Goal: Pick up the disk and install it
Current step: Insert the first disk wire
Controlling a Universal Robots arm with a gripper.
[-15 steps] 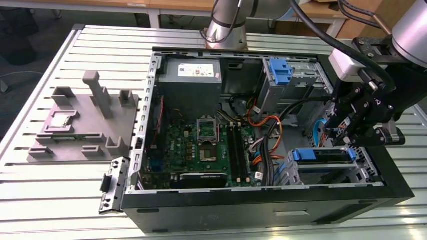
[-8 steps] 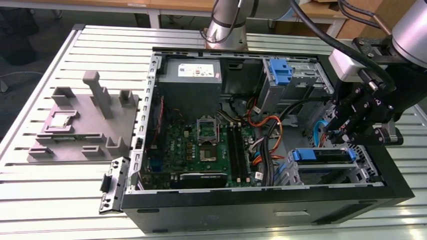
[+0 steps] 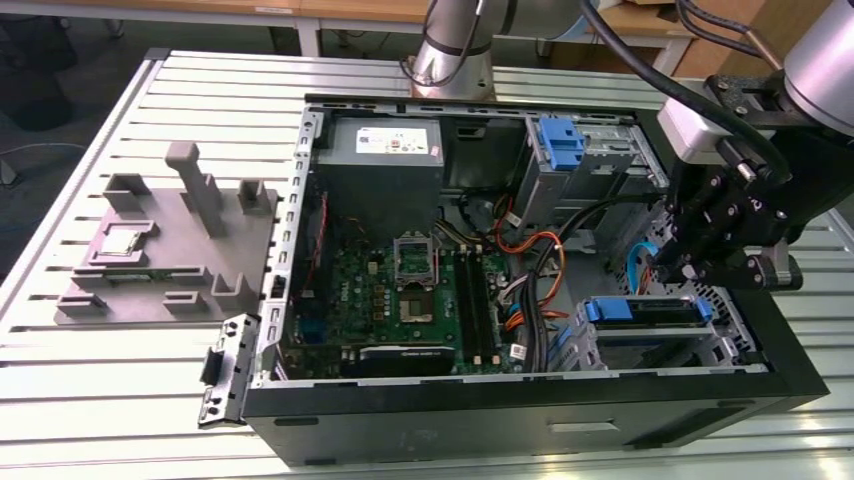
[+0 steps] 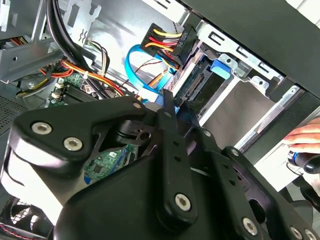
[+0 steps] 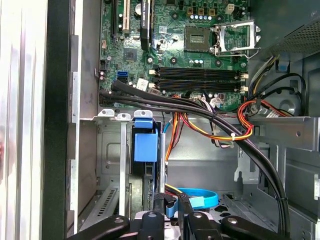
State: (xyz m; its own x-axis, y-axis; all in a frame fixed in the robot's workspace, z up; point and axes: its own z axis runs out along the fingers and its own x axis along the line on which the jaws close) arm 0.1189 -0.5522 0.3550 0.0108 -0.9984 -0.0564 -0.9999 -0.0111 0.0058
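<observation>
Above the metal drive cage, the black gripper (image 3: 691, 272) hangs part open near the flat blue-railed disk (image 5: 146, 150).

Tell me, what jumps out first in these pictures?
An open computer case lies on a slatted table, its green motherboard bare. The black gripper hangs over the drive bays at the exterior view's right, by a disk with blue rails sitting in a bay. A grey fixture sits beside the case.

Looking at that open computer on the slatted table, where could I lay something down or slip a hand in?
Bare slats on the table lie in front of the grey fixture, at the exterior view's left. Inside the computer case it's crowded: cables beside the motherboard, with the gripper above the drive bay.
</observation>
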